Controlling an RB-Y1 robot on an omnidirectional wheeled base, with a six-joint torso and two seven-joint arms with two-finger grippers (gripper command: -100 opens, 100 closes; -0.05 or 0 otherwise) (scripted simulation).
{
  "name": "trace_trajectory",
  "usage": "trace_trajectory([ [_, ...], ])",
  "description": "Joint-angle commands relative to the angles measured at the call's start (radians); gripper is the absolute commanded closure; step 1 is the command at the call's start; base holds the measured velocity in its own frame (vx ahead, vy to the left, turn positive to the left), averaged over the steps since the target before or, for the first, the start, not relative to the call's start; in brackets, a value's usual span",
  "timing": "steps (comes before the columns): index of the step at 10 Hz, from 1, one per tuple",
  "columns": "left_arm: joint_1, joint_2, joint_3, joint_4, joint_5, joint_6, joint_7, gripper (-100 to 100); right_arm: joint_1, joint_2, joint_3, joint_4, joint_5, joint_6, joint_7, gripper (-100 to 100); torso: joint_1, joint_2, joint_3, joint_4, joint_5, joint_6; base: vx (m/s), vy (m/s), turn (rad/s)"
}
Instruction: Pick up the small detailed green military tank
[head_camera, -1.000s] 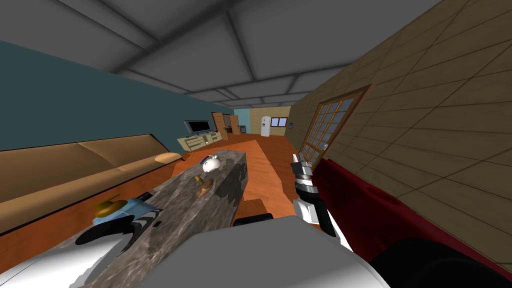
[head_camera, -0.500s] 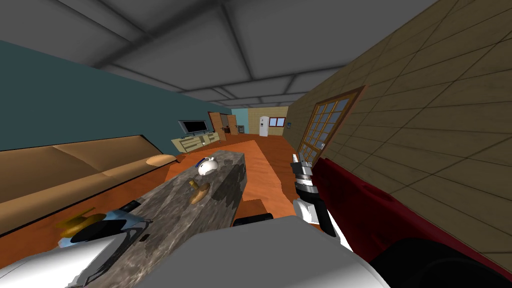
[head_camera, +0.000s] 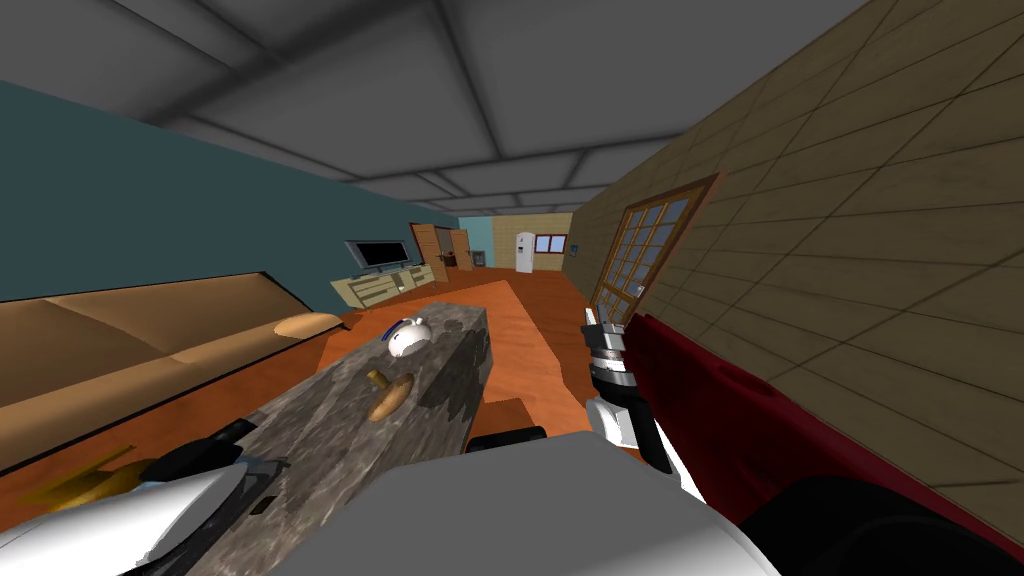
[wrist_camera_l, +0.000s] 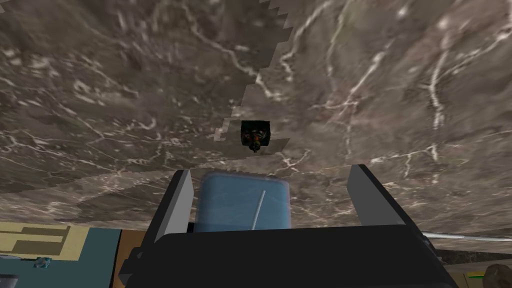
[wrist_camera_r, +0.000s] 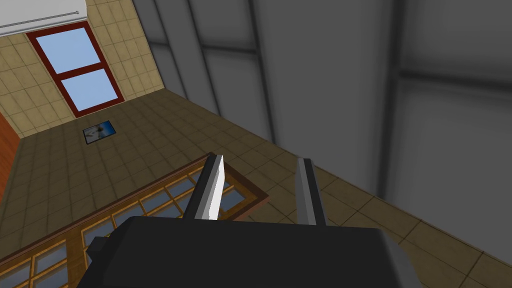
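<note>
— Tank (head_camera: 78, 487) and your left gripper (wrist_camera_l: 272, 169) slid left, off the marble table (head_camera: 340, 420)'s side?
— No. Your fingers (wrist_camera_l: 181, 200) stood apart, a blue block (wrist_camera_l: 240, 205) between them; right gripper (wrist_camera_r: 260, 165) hung narrowly parted.

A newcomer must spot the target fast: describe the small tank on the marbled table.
Find the long grey marbled table beside the tan sofa. At its near end, just beyond the left gripper and the pale blue box between its fingers, sits the tank. It is tiny and almost black, unlike that box, the brown piece and the white figure.
</note>
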Motion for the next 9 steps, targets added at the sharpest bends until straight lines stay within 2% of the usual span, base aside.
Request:
trace_trajectory([
  [1,-0.004,0.007,0.009,0.02,0.026,0.05,-0.013,-100,0.0,0.0,0.0,0.0,0.0,0.0,0.0,0,0.0,0.0,0.0,0.0,0.0,0.0,0.03,0.01,-0.087],
  [6,-0.019,0.025,0.027,0.076,0.093,0.161,-0.047,-100,0.0,0.0,0.0,0.0,0.0,0.0,0.0,0,0.0,0.0,0.0,0.0,0.0,0.0,0.036,0.02,-0.074],
  [8,-0.025,0.028,0.032,0.093,0.113,0.192,-0.057,-100,0.0,0.0,0.0,0.0,0.0,0.0,0.0,0,0.001,0.0,0.0,0.0,0.0,0.0,0.029,0.024,-0.06],
  [9,-0.022,0.027,0.031,0.087,0.106,0.18,-0.054,-100,0.0,0.0,0.0,0.0,0.0,0.0,0.0,0,0.001,0.0,0.0,0.0,0.0,0.0,0.01,0.011,-0.011],
])
